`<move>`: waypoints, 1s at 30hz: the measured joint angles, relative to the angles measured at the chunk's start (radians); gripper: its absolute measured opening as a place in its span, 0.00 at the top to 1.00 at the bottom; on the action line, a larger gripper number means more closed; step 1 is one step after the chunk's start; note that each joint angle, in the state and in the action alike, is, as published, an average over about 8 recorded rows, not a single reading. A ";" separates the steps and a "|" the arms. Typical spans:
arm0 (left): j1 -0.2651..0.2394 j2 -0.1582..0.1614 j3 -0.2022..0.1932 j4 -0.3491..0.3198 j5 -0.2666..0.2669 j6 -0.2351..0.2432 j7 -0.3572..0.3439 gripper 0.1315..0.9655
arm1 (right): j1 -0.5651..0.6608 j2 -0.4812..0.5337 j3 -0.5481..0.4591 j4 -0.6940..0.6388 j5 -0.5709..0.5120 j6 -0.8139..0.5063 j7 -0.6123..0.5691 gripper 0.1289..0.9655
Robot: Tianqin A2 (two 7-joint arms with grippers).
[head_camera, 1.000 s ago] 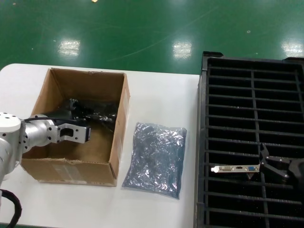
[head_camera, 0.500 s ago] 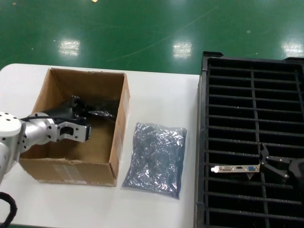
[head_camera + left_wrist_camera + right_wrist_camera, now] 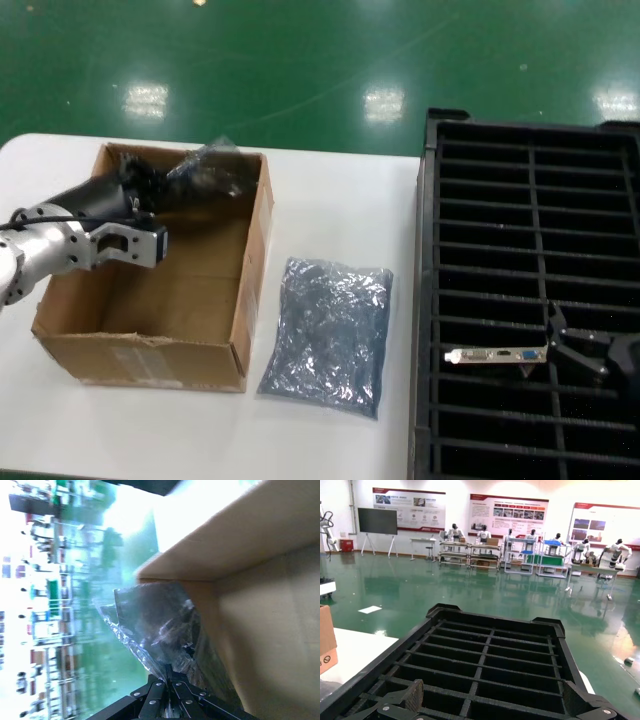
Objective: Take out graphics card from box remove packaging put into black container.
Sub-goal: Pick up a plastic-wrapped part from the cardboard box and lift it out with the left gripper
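- Left gripper [image 3: 160, 190], upper left of the head view: clamped on an empty plastic bag [image 3: 205, 172], which has risen from the floor of the box [image 3: 150, 340] to its far rim within the last second.
- Left wrist view: the fingers [image 3: 167, 690] pinch the crinkled bag [image 3: 155, 630] at one edge; the rest is beside the cardboard wall.
- Empty packaging [image 3: 328, 333], centre of the head view: flat on the table [image 3: 330, 190], just beside the box.
- Right gripper [image 3: 590, 355], lower right: jaws spread, next to a bare card [image 3: 497, 354] seated in the black container [image 3: 530, 200].
- Judgement: extraction of an empty bag is nearly complete; there is no card in it to unbag.
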 joint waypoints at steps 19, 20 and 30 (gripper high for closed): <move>0.285 -0.224 -0.055 -0.698 0.154 -0.031 -0.478 0.99 | 0.000 0.000 0.000 0.000 0.000 0.000 0.000 0.00; 0.308 -0.241 -0.060 -0.735 0.152 -0.024 -0.493 0.99 | 0.000 0.000 0.000 0.000 0.000 0.000 0.000 0.00; 0.510 -0.379 -0.103 -0.978 0.060 0.026 -0.516 0.99 | 0.000 0.000 0.000 0.000 0.000 0.000 0.000 0.00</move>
